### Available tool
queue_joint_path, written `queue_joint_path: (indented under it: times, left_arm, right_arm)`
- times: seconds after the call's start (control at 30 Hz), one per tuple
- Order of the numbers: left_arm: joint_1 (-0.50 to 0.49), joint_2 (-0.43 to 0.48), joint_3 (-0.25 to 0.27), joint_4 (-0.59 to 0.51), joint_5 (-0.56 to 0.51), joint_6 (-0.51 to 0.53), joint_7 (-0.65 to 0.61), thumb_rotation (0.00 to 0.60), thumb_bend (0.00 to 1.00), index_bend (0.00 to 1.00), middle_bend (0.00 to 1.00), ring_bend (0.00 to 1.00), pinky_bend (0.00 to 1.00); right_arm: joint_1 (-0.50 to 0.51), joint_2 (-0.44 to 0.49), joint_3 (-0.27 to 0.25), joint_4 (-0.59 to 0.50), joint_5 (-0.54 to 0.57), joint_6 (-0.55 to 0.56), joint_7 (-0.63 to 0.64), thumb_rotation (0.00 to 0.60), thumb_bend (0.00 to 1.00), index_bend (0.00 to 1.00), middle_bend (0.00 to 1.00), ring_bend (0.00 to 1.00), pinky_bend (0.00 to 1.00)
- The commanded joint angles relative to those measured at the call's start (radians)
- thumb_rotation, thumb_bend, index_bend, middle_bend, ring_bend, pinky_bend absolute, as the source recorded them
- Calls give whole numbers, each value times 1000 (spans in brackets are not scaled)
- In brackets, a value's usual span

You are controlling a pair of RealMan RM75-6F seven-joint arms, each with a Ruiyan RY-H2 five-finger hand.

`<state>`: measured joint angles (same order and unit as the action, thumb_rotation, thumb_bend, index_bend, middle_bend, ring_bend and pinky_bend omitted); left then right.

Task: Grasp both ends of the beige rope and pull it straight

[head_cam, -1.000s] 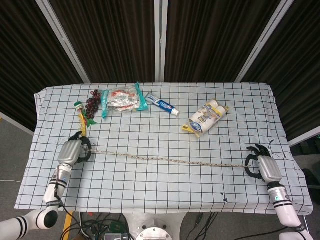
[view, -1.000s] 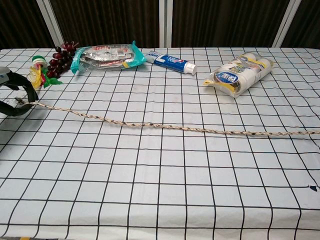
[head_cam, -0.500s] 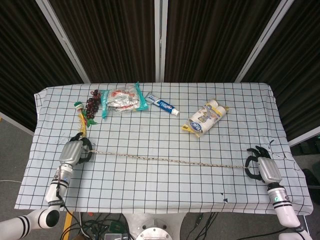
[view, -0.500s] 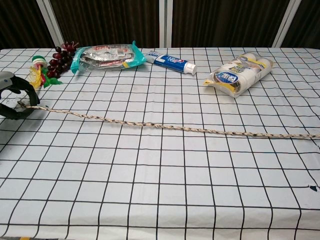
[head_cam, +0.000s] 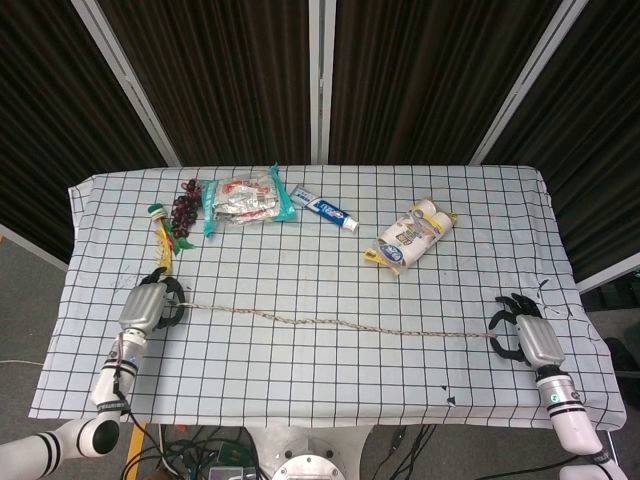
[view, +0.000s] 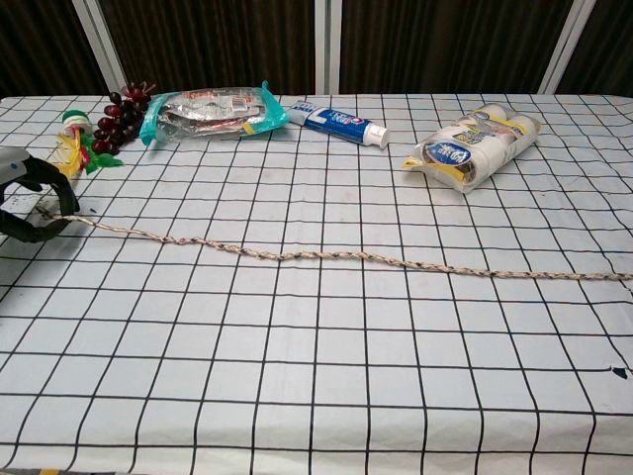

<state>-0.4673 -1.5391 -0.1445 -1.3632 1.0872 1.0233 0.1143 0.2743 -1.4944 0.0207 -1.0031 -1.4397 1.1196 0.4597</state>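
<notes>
Left hand (head_cam: 146, 303) at the table's 9 o'clock edge has its fingers closed around one end of the beige rope (head_cam: 330, 322), a thin braided cord flecked with dark specks, running nearly straight with a slight sag and small kinks across the checkered tablecloth (head_cam: 300, 380) toward 3 o'clock. Behind it, from 10 to 1 o'clock: a green-and-yellow item (head_cam: 162, 232), grapes (head_cam: 184, 208), a snack bag (head_cam: 243, 199), a toothpaste tube (head_cam: 326, 209) and a wrapped pack of cups (head_cam: 411, 234). Right hand (head_cam: 528, 333) at the 3 o'clock edge grips the rope's other end with curled fingers.
</notes>
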Motion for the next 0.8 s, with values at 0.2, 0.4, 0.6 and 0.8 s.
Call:
queue_joint_path:
  times: [0.2, 0.4, 0.6, 0.8]
  left_arm:
    - [0, -3, -2, -1, -1, -1, 2, 600, 429, 631, 325, 78, 165]
    - [5, 10, 2, -9, 22, 9, -11, 600, 372, 516, 295, 78, 163]
    - [15, 32, 9, -22, 65, 32, -35, 600, 337, 474, 275, 78, 161]
    - [29, 53, 7, -41, 83, 59, -54, 600, 324, 462, 267, 78, 161]
  right_arm:
    - [-7, 16, 3, -11, -6, 15, 16, 600, 230, 213, 97, 0, 0]
    - [-26, 40, 16, -26, -17, 80, 48, 600, 215, 133, 78, 0, 0]
    - [-42, 62, 33, -44, -34, 154, 71, 600, 210, 108, 64, 0, 0]
    - [-54, 95, 48, -90, -49, 216, 70, 600, 210, 84, 55, 0, 0]
